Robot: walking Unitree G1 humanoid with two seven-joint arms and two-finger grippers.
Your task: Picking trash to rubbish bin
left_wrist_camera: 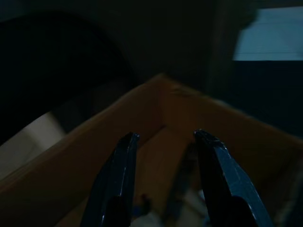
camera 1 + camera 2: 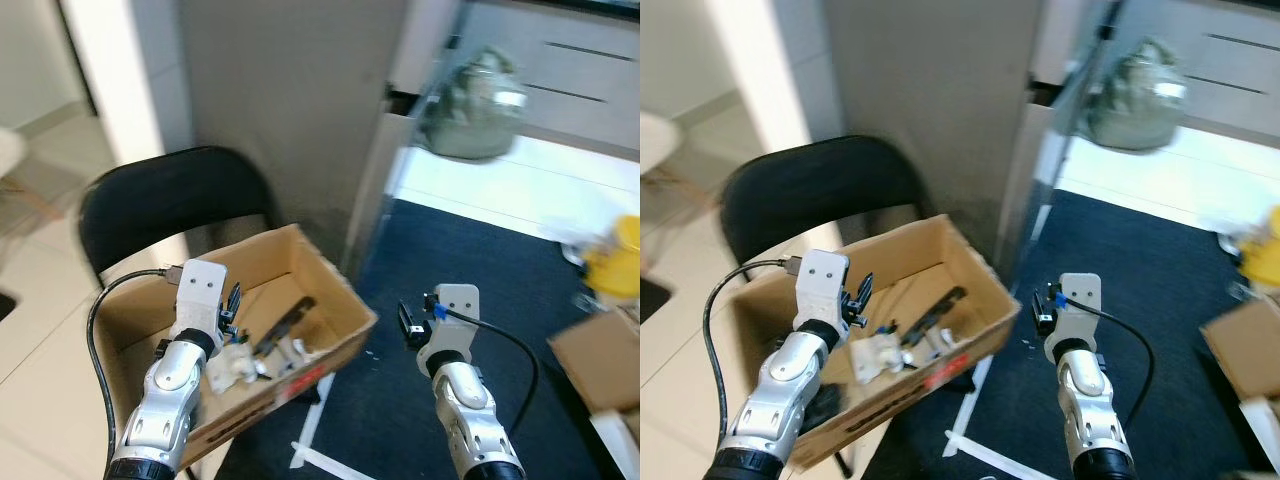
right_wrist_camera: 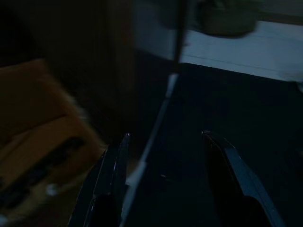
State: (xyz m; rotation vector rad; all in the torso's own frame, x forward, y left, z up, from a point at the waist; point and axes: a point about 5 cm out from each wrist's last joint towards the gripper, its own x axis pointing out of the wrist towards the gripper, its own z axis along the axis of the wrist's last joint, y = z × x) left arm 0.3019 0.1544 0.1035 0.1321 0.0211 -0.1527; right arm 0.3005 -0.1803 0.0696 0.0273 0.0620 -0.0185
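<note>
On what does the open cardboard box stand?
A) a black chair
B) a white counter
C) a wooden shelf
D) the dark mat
A: the cardboard box rests on the seat of the black chair, whose backrest rises behind it; the left gripper hangs open over the box.

A dark mat [image 2: 480,300] is laid on the pale floor [image 2: 45,330]. White tape strips [image 2: 310,440] are stuck on the mat. An open cardboard box [image 2: 330,290] with scraps is set on a black chair [image 2: 170,200]. A blurred yellow object [image 2: 615,260] and another cardboard box [image 2: 595,360] are seen at the mat's right side.
</note>
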